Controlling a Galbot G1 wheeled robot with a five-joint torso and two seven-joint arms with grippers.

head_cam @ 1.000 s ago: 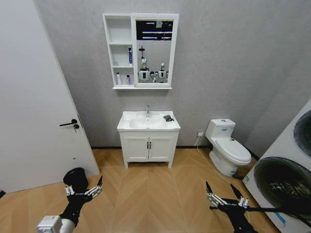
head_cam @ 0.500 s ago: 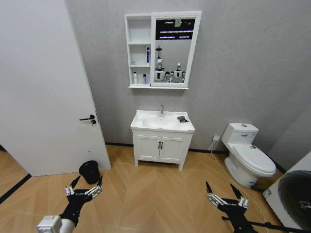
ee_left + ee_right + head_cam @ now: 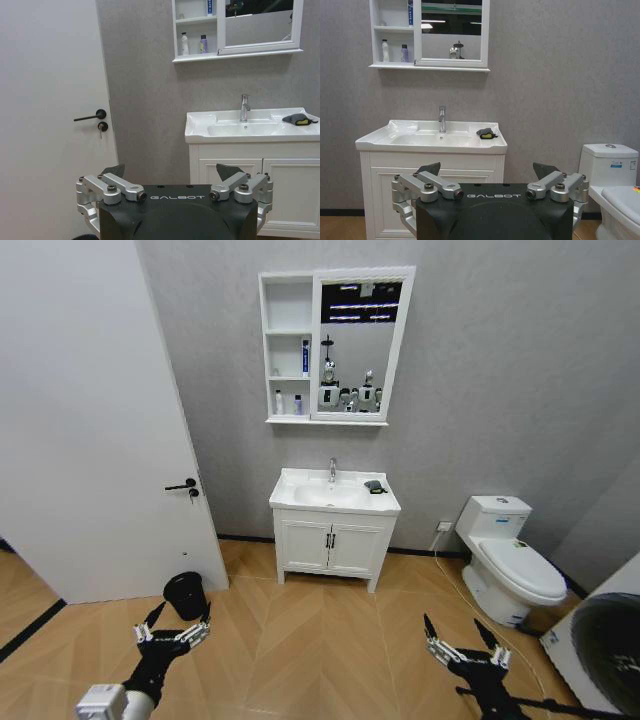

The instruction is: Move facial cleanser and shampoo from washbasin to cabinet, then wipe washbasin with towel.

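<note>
Standing far back from the basin (image 3: 333, 492), the robot holds nothing. The left gripper (image 3: 172, 623) and right gripper (image 3: 464, 636) hang low with fingers wide open. Two bottles (image 3: 192, 44) already sit on a cabinet (image 3: 287, 348) shelf. The towel (image 3: 375, 486) lies on the basin rim, so I think wiping is left.

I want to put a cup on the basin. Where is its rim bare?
The basin rim is bare left of the tap and along the front edge. Right of the bowl, the towel takes the back corner, with a bare strip before it. The lowest cabinet shelf holds two bottles.
</note>
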